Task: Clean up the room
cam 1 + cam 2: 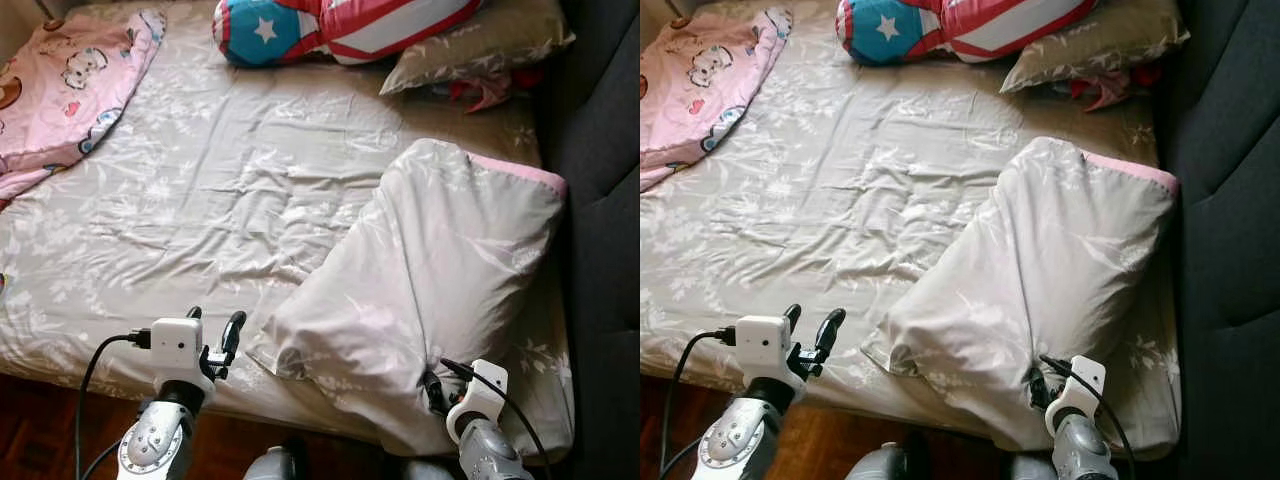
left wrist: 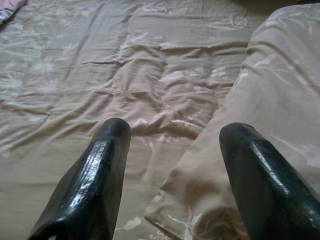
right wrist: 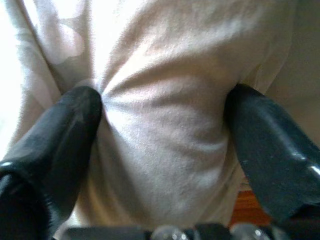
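Early stage; pillow (image 1: 430, 290) lay askew at bed (image 1: 200, 200) foot edge; right end effector (image 3: 160, 120) spread wide, pressed into pillow fabric, not closed; left end effector (image 2: 175, 170) open, empty, beside pillow corner; pink blanket (image 1: 60, 80) bunched, unsorted.

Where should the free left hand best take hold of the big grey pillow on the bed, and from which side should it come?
Probably the near-left corner of the grey pillow. It sticks out flat on the bedsheet, right ahead of the open left hand, so come low from the foot of the bed. The right hand already presses into the near edge.
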You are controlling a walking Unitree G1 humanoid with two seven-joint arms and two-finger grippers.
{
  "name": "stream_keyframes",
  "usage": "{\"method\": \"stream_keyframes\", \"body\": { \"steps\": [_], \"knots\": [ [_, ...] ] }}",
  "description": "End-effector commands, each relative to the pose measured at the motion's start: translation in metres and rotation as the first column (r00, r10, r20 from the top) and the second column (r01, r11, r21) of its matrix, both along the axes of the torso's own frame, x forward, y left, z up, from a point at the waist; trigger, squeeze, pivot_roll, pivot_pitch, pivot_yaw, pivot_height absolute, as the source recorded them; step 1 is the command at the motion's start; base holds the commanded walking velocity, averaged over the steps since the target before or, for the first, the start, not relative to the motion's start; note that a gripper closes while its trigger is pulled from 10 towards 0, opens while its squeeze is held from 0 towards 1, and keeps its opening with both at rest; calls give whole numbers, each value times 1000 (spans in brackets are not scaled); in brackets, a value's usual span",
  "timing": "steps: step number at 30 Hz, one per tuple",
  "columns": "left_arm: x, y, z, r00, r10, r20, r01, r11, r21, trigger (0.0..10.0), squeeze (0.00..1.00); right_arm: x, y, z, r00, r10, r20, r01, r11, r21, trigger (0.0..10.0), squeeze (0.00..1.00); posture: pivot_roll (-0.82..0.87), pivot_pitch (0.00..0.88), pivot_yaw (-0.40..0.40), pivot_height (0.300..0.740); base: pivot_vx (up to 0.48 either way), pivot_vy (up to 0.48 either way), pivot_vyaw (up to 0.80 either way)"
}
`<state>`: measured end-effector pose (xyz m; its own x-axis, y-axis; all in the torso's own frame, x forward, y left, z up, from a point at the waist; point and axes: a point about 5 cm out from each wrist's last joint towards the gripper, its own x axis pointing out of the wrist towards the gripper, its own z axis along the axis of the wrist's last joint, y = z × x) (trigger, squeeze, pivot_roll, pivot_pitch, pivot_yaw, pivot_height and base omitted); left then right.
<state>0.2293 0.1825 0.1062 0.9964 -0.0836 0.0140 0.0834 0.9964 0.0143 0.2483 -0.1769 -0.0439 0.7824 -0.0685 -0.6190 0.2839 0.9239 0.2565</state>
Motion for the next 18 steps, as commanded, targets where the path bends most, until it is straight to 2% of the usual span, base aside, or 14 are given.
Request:
{"method": "stream_keyframes", "body": {
  "steps": [1, 8, 18],
  "knots": [
    [-6, 5, -3, 999, 8, -36, -8, 1000, 8, 10000, 0, -24, 18, -19, 993, 31, -110, -25, 998, 58, 0, 0, 170, 388, 149, 740, 0, 0, 0],
    [-5, 1, -1, 998, 7, -57, -7, 1000, 2, 10000, 0, -23, 25, -18, 994, 56, -91, -50, 997, 64, 0, 0, 159, 383, 142, 740, 0, 0, 0],
    [-1, 0, -1, 998, 16, -62, -16, 1000, -7, 10000, 0, -29, 19, -21, 994, 46, -97, -40, 997, 61, 0, 0, 141, 360, 119, 740, 0, 0, 0]
  ]
}}
